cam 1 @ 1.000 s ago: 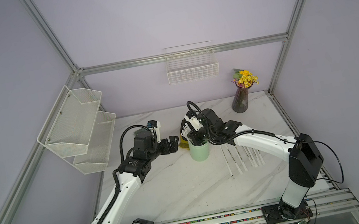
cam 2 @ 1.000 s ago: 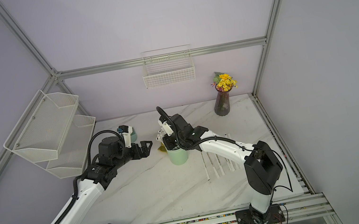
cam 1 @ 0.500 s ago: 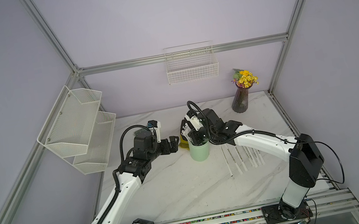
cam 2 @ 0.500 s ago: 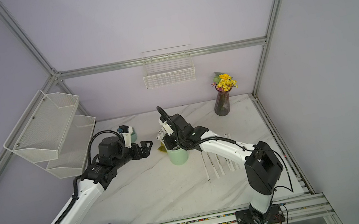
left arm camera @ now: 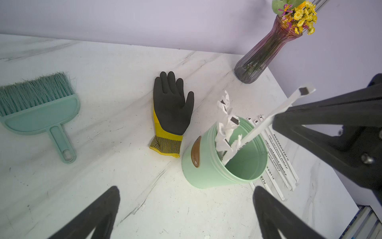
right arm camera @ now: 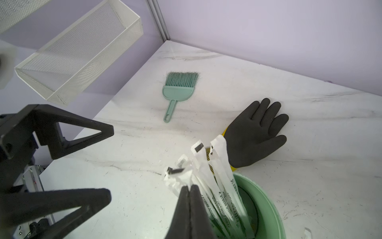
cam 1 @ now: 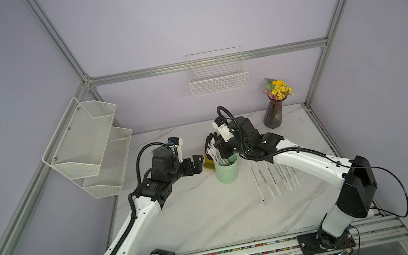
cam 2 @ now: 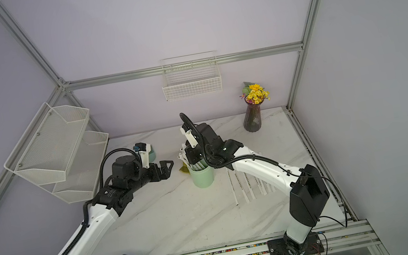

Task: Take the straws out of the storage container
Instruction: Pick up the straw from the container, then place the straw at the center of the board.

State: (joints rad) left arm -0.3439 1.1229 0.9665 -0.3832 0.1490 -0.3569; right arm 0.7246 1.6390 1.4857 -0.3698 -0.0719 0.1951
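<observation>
The right gripper (right arm camera: pixel 189 188) is pinched tight on one straw (left arm camera: pixel 258 130), which slants up out of the storage container (left arm camera: pixel 203 165). The other straws (right arm camera: pixel 220 163) stand bunched inside it, leaning against the rim on the side nearest the glove (left arm camera: pixel 171 107). A row of straws (cam 1: pixel 277 177) lies flat on the table (cam 1: pixel 199 219) just beside the upright container, under the right arm. The left gripper (cam 1: pixel 198 163) hangs wide open near the container, touching nothing. A green brush (left arm camera: pixel 39 111) lies beyond the glove.
</observation>
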